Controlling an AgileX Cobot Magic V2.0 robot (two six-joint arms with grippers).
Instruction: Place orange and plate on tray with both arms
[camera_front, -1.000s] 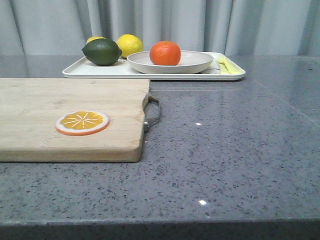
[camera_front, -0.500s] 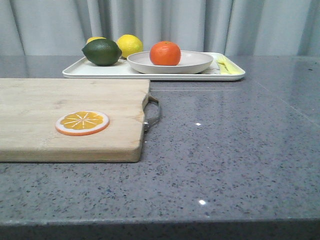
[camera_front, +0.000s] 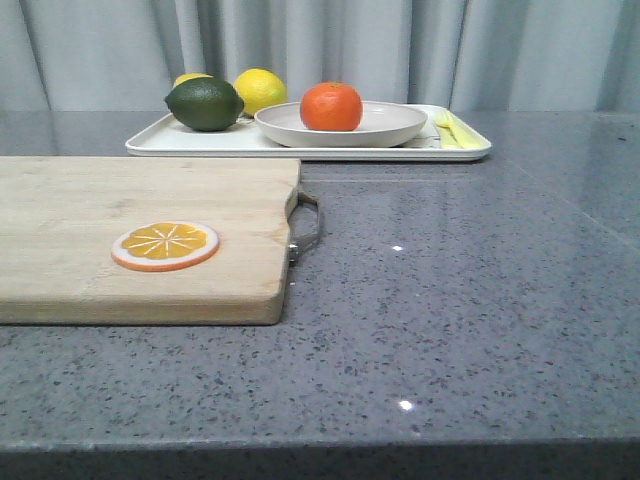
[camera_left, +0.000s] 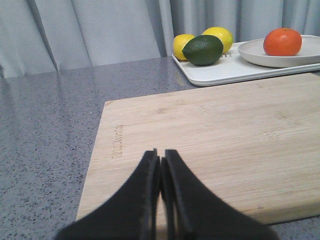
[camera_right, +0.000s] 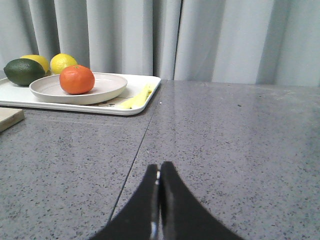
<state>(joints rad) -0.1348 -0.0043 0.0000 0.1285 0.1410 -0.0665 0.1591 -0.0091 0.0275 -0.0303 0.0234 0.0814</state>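
Note:
The orange (camera_front: 331, 106) sits in the off-white plate (camera_front: 395, 128), and the plate rests on the white tray (camera_front: 200, 142) at the back of the table. They also show in the left wrist view, orange (camera_left: 282, 42), plate (camera_left: 260, 57), tray (camera_left: 225, 74), and in the right wrist view, orange (camera_right: 77, 79), plate (camera_right: 105, 90), tray (camera_right: 142, 102). My left gripper (camera_left: 160, 156) is shut and empty over the wooden board, far from the tray. My right gripper (camera_right: 159, 167) is shut and empty over the bare countertop. Neither gripper shows in the front view.
A wooden cutting board (camera_front: 100, 200) with a flat orange slice disc (camera_front: 165, 245) lies at the left front. A green avocado (camera_front: 204, 103) and two lemons (camera_front: 260, 90) sit on the tray's left part. Curtains hang behind the table.

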